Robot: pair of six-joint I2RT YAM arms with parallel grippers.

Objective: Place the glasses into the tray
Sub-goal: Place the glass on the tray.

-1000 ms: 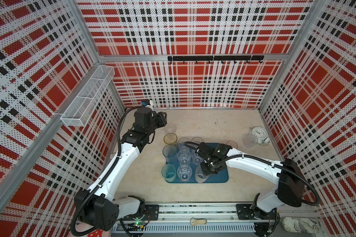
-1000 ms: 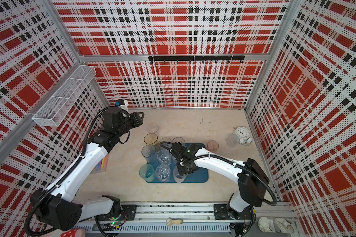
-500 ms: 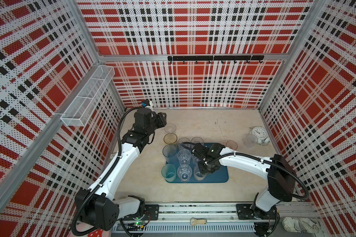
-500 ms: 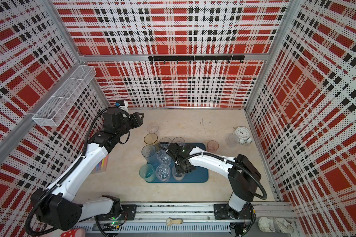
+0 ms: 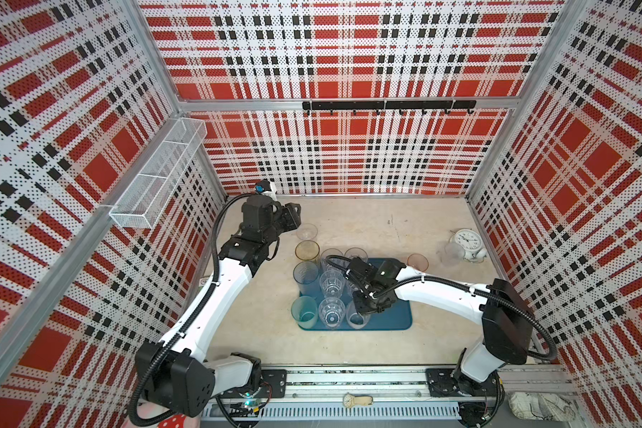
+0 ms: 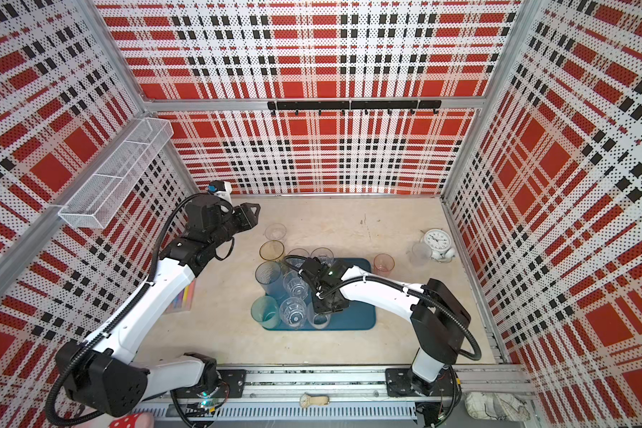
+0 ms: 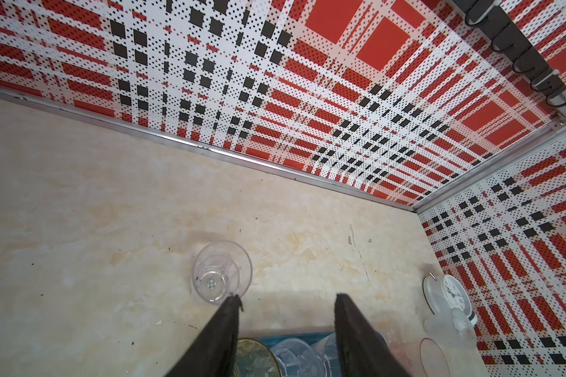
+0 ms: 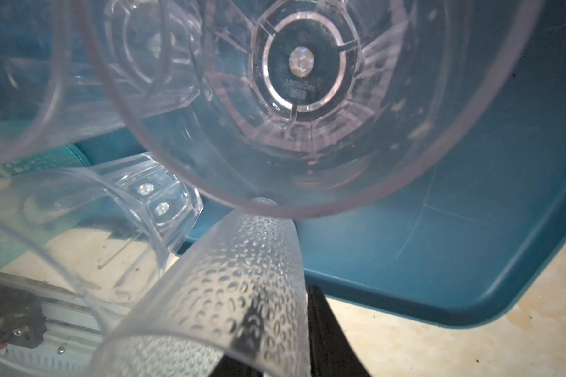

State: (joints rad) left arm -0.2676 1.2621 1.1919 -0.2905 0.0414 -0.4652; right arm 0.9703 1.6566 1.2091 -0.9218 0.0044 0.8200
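- Top views: the right gripper (image 5: 362, 307) hangs low over the near part of the tray (image 5: 393, 315), right above a clear glass (image 5: 356, 320) standing upright in it.
- Right wrist view: another glass's rim fills most of the frame. The clear glass at the gripper, a dimpled one (image 8: 242, 277), shows below that rim, with a black finger (image 8: 324, 329) just beside it. It cannot be told whether the jaws pinch the wall or stand free.
- Left wrist view: the left gripper (image 7: 288, 297) has its jaws spread with nothing between them. A lone glass (image 7: 221, 272) stands on the table (image 7: 111, 212) just past one fingertip.
- In the tray, packed close: a teal glass (image 5: 304, 313) at the near-left corner, a grey-blue glass (image 5: 305, 276) at the left edge, and faceted glasses (image 5: 331, 284) between these and the right gripper.
- Outside the tray on the table: an amber glass (image 5: 307, 251) past the far-left corner, a pink glass (image 5: 417, 261) past the far-right corner, and a pale glass (image 5: 453, 254) touching the clock (image 5: 467, 240).
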